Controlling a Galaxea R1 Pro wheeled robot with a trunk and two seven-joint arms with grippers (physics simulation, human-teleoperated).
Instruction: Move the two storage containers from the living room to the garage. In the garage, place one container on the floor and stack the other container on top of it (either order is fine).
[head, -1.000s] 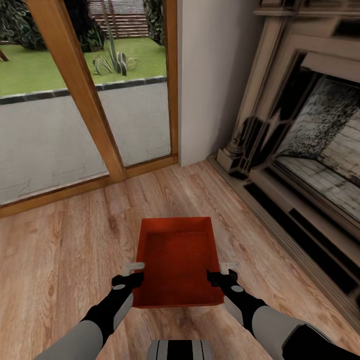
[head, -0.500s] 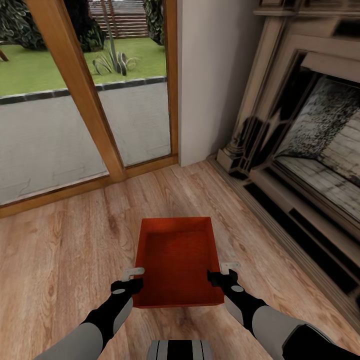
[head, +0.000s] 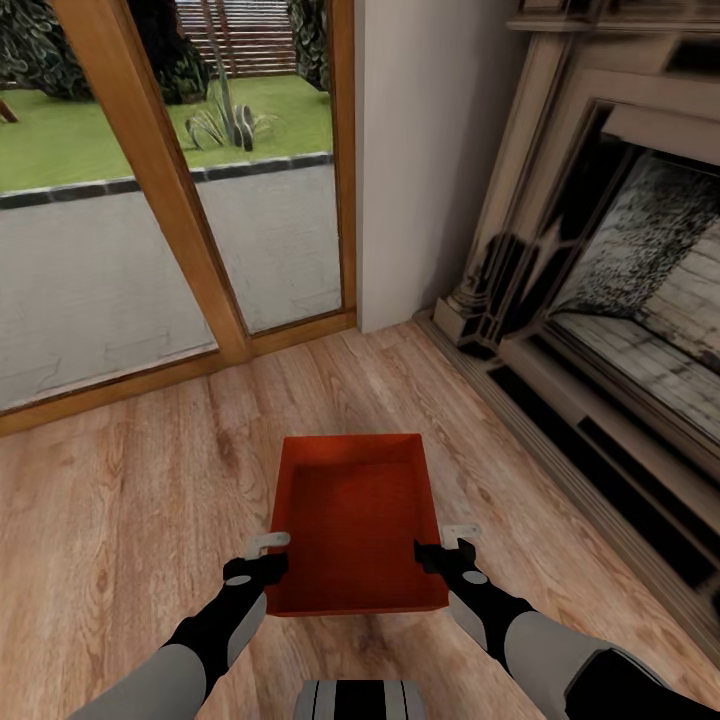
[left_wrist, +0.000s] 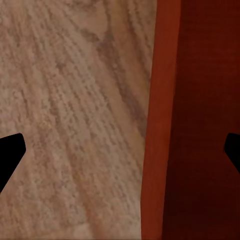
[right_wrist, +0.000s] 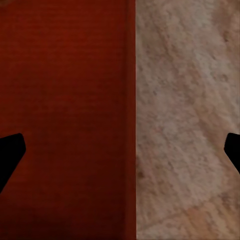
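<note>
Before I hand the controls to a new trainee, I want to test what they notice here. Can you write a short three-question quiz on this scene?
1. True or false: the red bin sits on a wood-plank floor.
2. Which wall of the bin does each gripper straddle, the left gripper and the right gripper?
3. What stands to the robot's right of the bin? A) a sofa B) a fireplace C) a car

Key:
1. True.
2. Each straddles the side wall nearest it, near the bin's close end; the wrist views show one fingertip over the bin, one over the floor, jaws wide apart.
3. B.
</note>
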